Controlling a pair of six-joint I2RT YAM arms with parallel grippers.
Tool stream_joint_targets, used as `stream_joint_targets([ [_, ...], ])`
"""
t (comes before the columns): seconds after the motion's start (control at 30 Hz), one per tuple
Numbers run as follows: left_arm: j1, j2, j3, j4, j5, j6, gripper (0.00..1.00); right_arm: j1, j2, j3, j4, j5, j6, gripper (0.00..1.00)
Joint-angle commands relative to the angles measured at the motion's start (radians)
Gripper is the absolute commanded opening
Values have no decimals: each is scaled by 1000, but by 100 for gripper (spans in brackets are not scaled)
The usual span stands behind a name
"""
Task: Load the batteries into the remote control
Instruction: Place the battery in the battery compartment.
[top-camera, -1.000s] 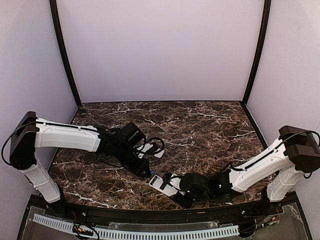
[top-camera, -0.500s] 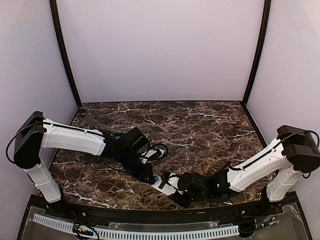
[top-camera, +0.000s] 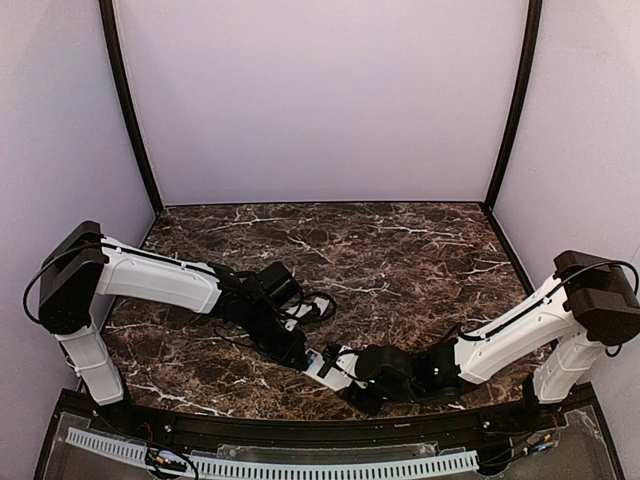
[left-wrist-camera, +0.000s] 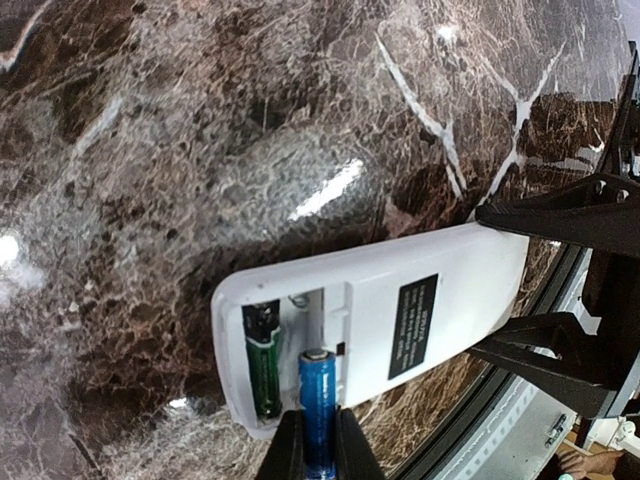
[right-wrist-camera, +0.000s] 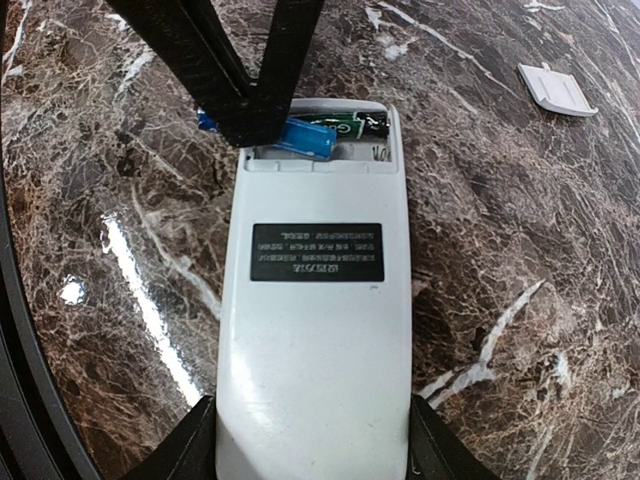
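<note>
The white remote control (right-wrist-camera: 312, 340) lies back side up near the table's front edge, its battery bay open; it also shows in the left wrist view (left-wrist-camera: 430, 300) and the top view (top-camera: 328, 367). One dark green battery (left-wrist-camera: 262, 358) sits in the bay. My left gripper (left-wrist-camera: 318, 450) is shut on a blue battery (left-wrist-camera: 318, 400), whose tip is over the bay's empty slot. In the right wrist view the blue battery (right-wrist-camera: 305, 138) shows between the left fingers (right-wrist-camera: 245, 95). My right gripper (right-wrist-camera: 312, 445) is shut on the remote's near end.
The small loose white cover (right-wrist-camera: 557, 90) lies on the dark marble table (top-camera: 400, 250) beyond the remote, and shows in the top view (top-camera: 316, 308) beside the left arm. The table's black front edge (left-wrist-camera: 590, 340) runs close by the remote.
My left gripper has moved down with the blue battery, reaching the remote's open bay. The right gripper and remote have stayed still.
</note>
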Motion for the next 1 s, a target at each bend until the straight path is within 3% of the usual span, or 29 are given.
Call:
stream_joint_targets([
  [0.0,-5,21,34,-36,-45,-17,1,-11,19,-8,-30,15,12,0],
  [0.33,-5,56,75,-68,-68,-24,3,-11,6,-19,-27,14,16,0],
  [0.6,-5,26,71,-64,-61,-14,27,-10,1,-26,-27,9,19,0],
  [0.83,-4,-27,72,-57,-41,26,42,-17,-22,-52,-15,-22,8,0],
  [0.97,18,-119,31,-25,-52,61,58,-20,-39,-69,14,-61,-22,0],
])
